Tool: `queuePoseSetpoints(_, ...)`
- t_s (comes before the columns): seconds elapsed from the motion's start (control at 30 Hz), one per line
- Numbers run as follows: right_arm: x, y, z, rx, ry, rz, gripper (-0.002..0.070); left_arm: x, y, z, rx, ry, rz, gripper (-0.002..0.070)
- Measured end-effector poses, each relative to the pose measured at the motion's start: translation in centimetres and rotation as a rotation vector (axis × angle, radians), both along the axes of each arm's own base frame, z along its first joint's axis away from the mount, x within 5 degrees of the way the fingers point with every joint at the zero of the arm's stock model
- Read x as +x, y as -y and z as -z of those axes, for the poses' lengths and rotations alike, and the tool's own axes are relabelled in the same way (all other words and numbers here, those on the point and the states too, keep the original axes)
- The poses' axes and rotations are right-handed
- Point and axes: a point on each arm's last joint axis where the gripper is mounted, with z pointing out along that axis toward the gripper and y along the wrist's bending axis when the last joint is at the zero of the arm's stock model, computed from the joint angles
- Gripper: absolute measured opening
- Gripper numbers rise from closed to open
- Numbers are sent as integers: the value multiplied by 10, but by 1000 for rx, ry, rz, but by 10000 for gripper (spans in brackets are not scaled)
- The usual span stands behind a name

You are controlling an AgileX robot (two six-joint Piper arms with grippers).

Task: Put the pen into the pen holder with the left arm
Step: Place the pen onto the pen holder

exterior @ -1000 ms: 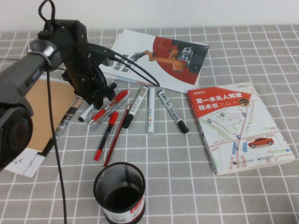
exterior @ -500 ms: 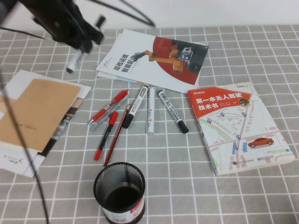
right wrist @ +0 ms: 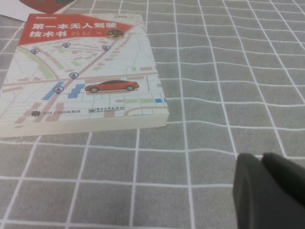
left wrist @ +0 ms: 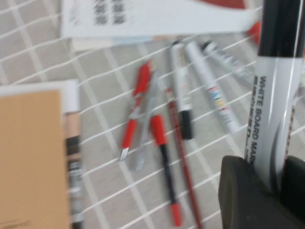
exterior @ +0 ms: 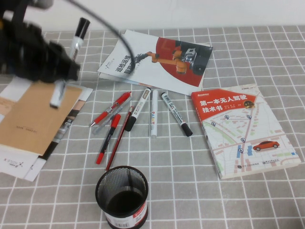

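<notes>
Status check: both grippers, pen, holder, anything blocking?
Left gripper shut on the pen, raised far left. Right gripper low over bare cloth, jaws together. Pen holder upright, mouth open. Loose pens lie between.

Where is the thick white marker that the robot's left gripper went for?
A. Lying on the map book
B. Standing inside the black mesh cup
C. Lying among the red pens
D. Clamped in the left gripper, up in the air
D: the left gripper is shut on the marker, raised at the table's far left, away from the mesh cup.
</notes>
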Motion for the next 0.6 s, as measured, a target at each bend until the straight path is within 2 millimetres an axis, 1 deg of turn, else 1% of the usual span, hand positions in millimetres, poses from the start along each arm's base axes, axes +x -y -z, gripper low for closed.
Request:
queuePoseSetpoints(0.07,0,0,0,0,0,0,-15,-18,-1,7,-57,64,16,109)
queuePoseSetpoints(0.13,0,0,0,0,0,0,-15,-32,-3,23,-94,96,26,109)
queuePoseSetpoints(0.17,0,0,0,0,0,0,-15,-36,-4,28,-105,112,27,109)
queuePoseSetpoints(0.2,0,0,0,0,0,0,-15,-45,-5,39,-128,149,27,109)
queuePoseSetpoints(0.3,0,0,0,0,0,0,-15,-60,-10,58,-187,228,-8,109)
queuePoseSetpoints(0.43,0,0,0,0,0,0,-15,-76,-18,87,-247,289,-83,109)
queuePoseSetpoints(0.53,0,0,0,0,0,0,-15,-82,-20,99,-273,317,-97,109)
queuePoseSetpoints(0.6,0,0,0,0,0,0,-15,-84,-20,102,-297,328,-97,109)
